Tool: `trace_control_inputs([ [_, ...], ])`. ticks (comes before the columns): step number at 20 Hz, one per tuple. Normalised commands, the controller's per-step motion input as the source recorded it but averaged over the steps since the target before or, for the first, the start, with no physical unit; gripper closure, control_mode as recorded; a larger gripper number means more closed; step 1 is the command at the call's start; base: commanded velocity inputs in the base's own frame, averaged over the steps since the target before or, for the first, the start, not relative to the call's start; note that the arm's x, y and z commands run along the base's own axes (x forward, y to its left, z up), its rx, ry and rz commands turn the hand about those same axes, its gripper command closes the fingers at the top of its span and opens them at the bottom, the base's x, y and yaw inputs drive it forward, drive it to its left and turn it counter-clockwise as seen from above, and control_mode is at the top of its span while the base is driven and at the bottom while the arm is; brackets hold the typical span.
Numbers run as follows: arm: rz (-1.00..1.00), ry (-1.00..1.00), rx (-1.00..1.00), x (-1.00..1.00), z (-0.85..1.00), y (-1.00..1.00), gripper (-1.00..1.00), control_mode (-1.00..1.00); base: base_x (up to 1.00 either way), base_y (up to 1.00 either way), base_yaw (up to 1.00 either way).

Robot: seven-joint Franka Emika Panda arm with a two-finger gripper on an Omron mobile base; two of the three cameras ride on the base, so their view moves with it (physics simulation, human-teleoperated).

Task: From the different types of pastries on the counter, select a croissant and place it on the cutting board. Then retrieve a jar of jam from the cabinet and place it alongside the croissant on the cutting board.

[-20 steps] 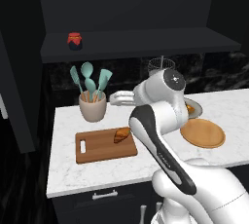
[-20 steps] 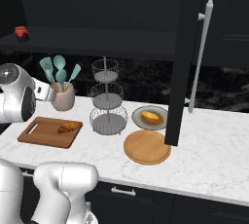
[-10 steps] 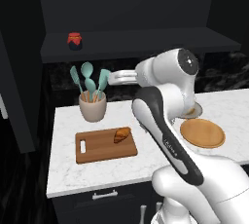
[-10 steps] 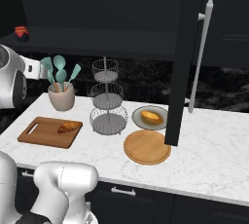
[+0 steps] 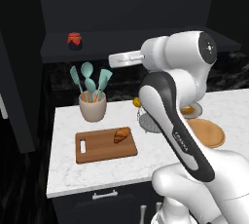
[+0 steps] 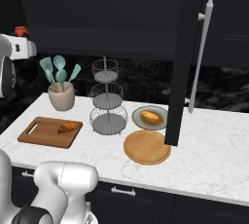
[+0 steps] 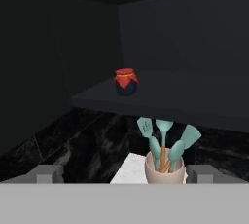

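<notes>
The jar of jam, dark with a red top, stands on the cabinet's grey shelf; it also appears at the shelf's left end in the left base view. My gripper hangs at about shelf height, right of the jar and well short of it, pointing at it. Its fingertips stand wide apart, open, with nothing between them. The croissant lies on the right part of the cutting board on the counter.
A beige cup of teal utensils stands just below the shelf, behind the board. A three-tier wire stand, a paler pastry on a grey plate, a round wooden plate and an open black cabinet door lie to the right.
The arm has risen and the hand has swung up and left from near the counter to shelf height, facing the jar. Croissant and board have not moved.
</notes>
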Motion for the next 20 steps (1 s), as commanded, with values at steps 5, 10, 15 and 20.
trace_control_inputs([
  [5, 0.01, -0.03, 0.00, -0.03, -0.02, 0.00, -1.00, -1.00, 0.00, 0.00, 0.00],
  [10, 0.00, -0.28, -0.07, 0.03, 0.17, 0.00, -1.00, -1.00, 0.00, 0.00, 0.00],
  [15, 0.00, -0.18, -0.03, 0.16, 0.06, 0.00, -1.00, -1.00, 0.00, 0.00, 0.00],
  [20, 0.00, -0.02, 0.00, 0.04, 0.00, 0.00, -1.00, -1.00, 0.00, 0.00, 0.00],
])
